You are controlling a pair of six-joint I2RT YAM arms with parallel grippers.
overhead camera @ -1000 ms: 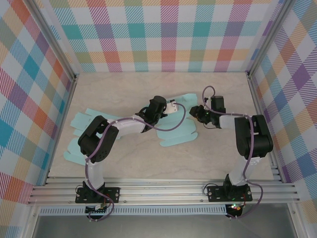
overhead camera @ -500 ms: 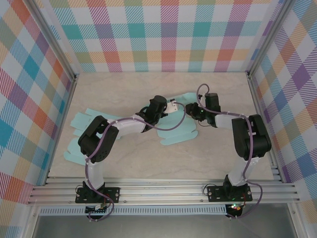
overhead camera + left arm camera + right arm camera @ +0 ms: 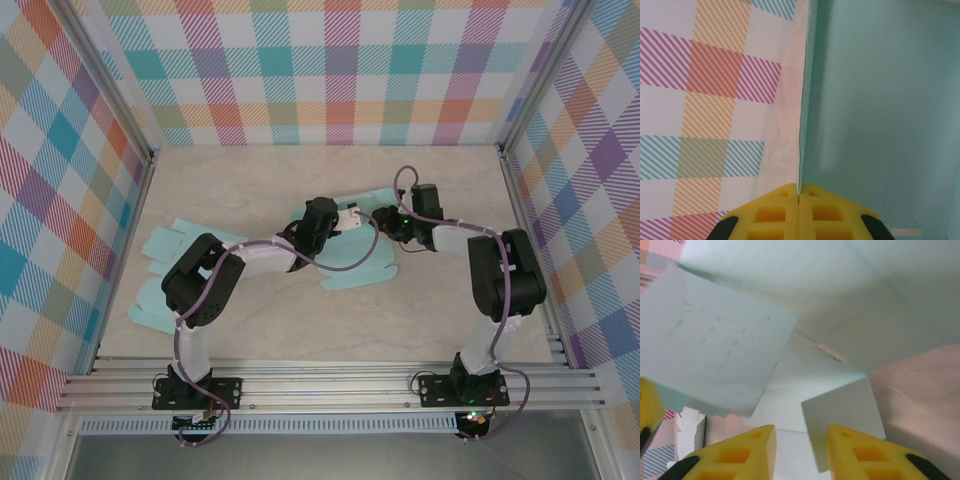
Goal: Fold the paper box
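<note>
Paper box [image 3: 352,268] early in folding: mostly flat, one panel raised.
It lies mid-desk [image 3: 330,330], its long axis seemingly running left to right, the right end angled slightly away. The left claw [image 3: 799,199] pinches a standing panel's edge. The right claw [image 3: 801,432], narrowly parted, faces loose flaps and grips nothing. Walls and closure look undone.
</note>
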